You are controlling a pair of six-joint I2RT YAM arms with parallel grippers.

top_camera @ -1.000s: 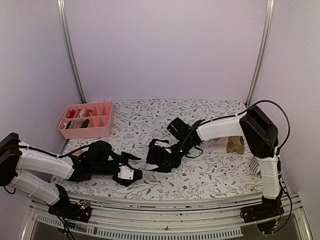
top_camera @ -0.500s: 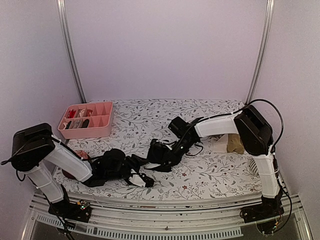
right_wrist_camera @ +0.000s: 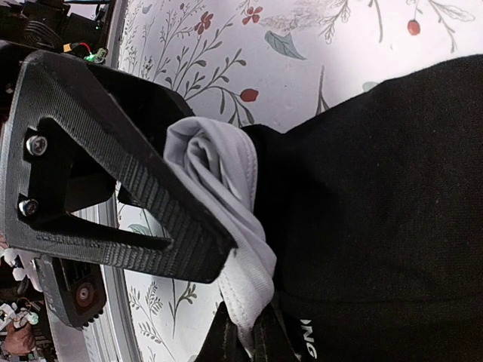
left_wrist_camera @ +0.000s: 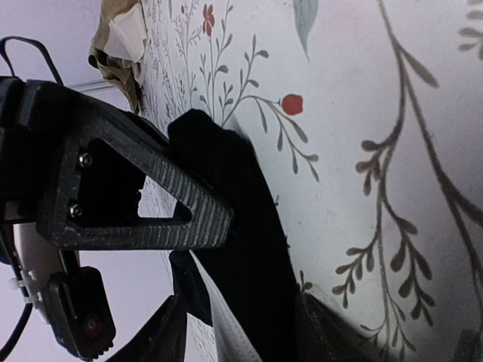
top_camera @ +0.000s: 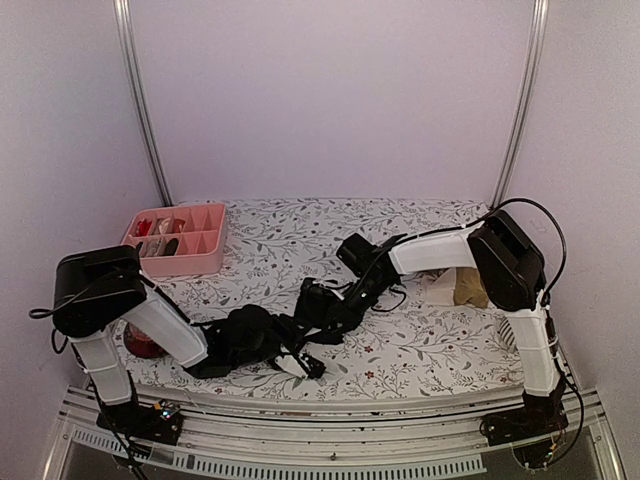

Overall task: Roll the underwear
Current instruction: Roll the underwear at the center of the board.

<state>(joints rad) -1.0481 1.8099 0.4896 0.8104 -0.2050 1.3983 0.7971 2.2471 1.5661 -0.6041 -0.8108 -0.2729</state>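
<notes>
Both hands meet at the black underwear (right_wrist_camera: 377, 188) on the table (top_camera: 420, 350)
The left hand (top_camera: 305, 365) lies low at the near edge, its fingers partly apart astride the cloth's end; whether it grips, I cannot tell; just beyond, the right hand (right_wrist_camera: 234, 290) is clamped tight on its pale bunched edge; the tan underwear (top_camera: 468, 288) lies farther right, well apart.

You are in a robotics lab booth. Plain pale walls (top_camera: 330, 100) close in three sides, and aluminium posts (top_camera: 140, 110) run up the back corners. The left arm (top_camera: 160, 322) and right arm (top_camera: 440, 255) are bolted to a metal rail (top_camera: 330, 445) with exposed cables (top_camera: 565, 230). The table wears a floral cloth (top_camera: 300, 225).
</notes>
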